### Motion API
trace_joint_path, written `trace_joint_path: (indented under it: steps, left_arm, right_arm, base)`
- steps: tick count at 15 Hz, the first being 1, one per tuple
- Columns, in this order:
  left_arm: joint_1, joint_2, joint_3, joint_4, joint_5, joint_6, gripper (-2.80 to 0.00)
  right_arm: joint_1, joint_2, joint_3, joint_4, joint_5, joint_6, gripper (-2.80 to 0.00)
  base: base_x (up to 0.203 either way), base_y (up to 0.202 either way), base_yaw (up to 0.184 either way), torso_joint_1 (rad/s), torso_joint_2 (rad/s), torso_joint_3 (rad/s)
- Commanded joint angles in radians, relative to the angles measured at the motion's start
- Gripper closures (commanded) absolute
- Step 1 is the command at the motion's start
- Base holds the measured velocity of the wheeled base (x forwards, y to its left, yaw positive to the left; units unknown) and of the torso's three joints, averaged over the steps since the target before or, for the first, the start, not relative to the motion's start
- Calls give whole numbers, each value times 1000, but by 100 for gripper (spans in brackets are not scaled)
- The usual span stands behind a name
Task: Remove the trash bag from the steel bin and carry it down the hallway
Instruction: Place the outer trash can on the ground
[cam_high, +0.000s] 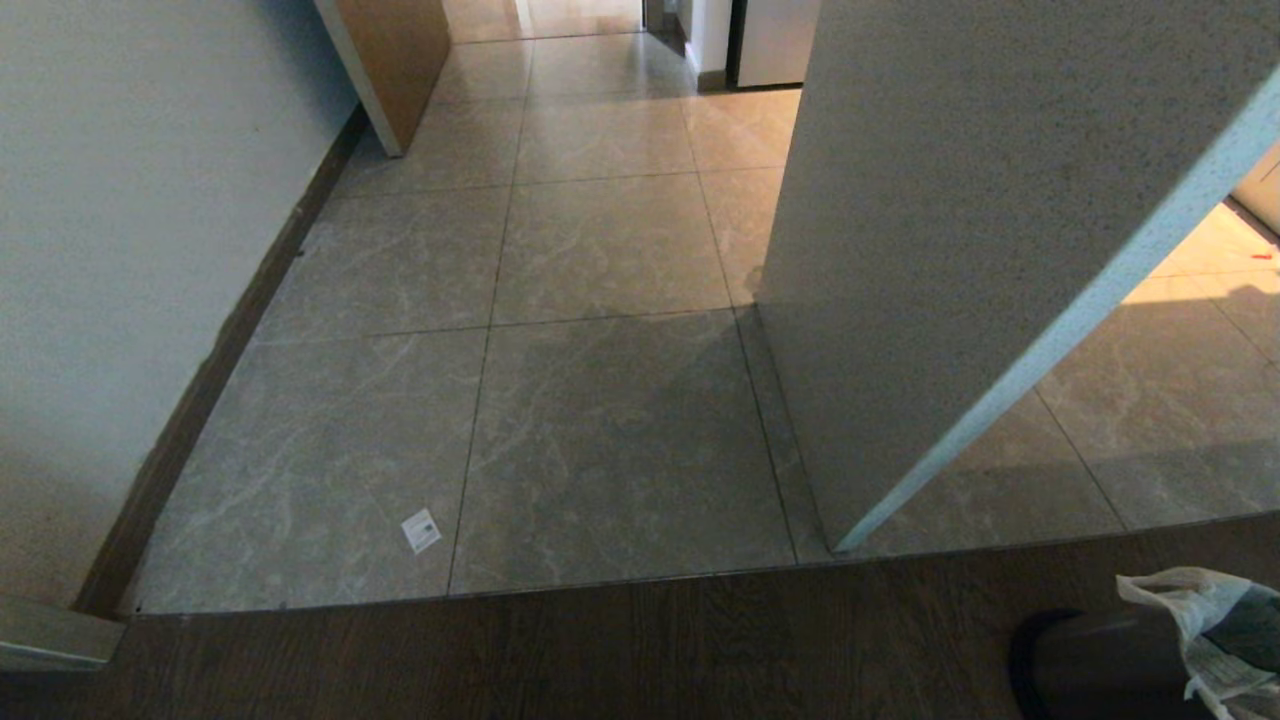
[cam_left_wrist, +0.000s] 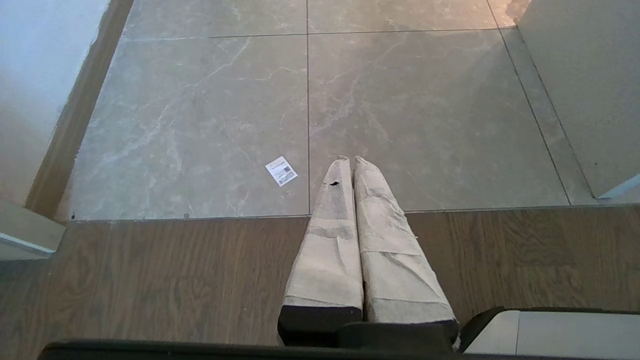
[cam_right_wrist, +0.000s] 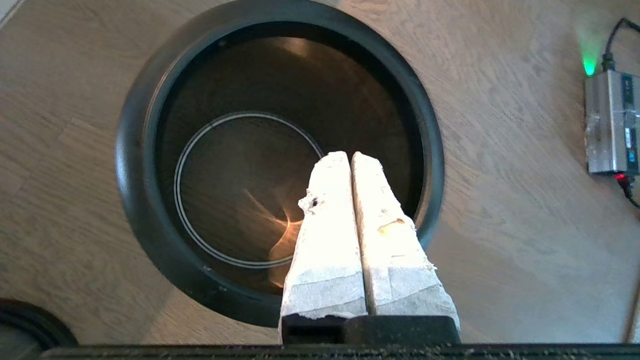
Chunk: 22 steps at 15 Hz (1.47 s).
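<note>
The steel bin (cam_right_wrist: 135, 200) stands on the wood floor with its thick black rim facing up, and its inside is bare. My right gripper (cam_right_wrist: 350, 156) hangs over the bin's mouth near one side of the rim, shut, with nothing between its taped fingers. In the head view the bin's (cam_high: 1085, 660) dark side wall shows, at the bottom right. The trash bag (cam_high: 1215, 630), thin and whitish, overlaps it at the frame's edge; what the bag rests on is hidden. My left gripper (cam_left_wrist: 350, 160) is parked, shut and empty, over the seam between wood and tile. The hallway (cam_high: 600, 250) runs ahead.
A speckled wall corner (cam_high: 950, 250) juts in on the right of the hallway, and a white wall (cam_high: 120, 250) with a dark baseboard lines the left. A small white label (cam_high: 421, 530) lies on the tile. A grey box (cam_right_wrist: 610, 125) with a green light and cables sits near the bin.
</note>
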Motion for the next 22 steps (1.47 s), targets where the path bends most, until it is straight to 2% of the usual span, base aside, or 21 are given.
trace_joint_path:
  steps: [1,4,7,9,11,13,14,16,18,22]
  left_arm:
    - [0,0,0,0,0,0,0]
    - [0,0,0,0,0,1,0]
    - [0,0,0,0,0,0,0]
    - [0,0,0,0,0,0,0]
    - [0,0,0,0,0,0,0]
    - [0,0,0,0,0,0,0]
    - [0,0,0,0,0,0,0]
    - [0,0,0,0,0,0,0]
    - [0,0,0,0,0,0,0]
    - [0,0,0,0,0,0,0]
  right_arm:
    - [-11,-40,32,0,5,-7,0]
    - [-46,-208,169,20,38,-9,0]
    - [-54,-452,402,49,103,-50,0]
    - [-53,-650,620,62,212,-85,0]
    - [-9,-815,851,70,307,-141,0]
    - [112,-910,1010,77,357,-265,0]
    - [176,-941,1057,93,352,-316,0]
    - [269,-1021,1103,230,289,-335,0]
    - [321,-1093,1158,335,240,-322,0]
    - [402,-1161,1228,385,196,-316,0]
  base:
    - [0,0,0,0,0,0]
    - [0,0,0,0,0,0]
    - [0,0,0,0,0,0]
    - [0,0,0,0,0,0]
    - [0,0,0,0,0,0]
    - [0,0,0,0,0,0]
    - [0,0,0,0,0,0]
    - [0,0,0,0,0,0]
    - [0,0,0,0,0,0]
    - [0,0,0,0,0,0]
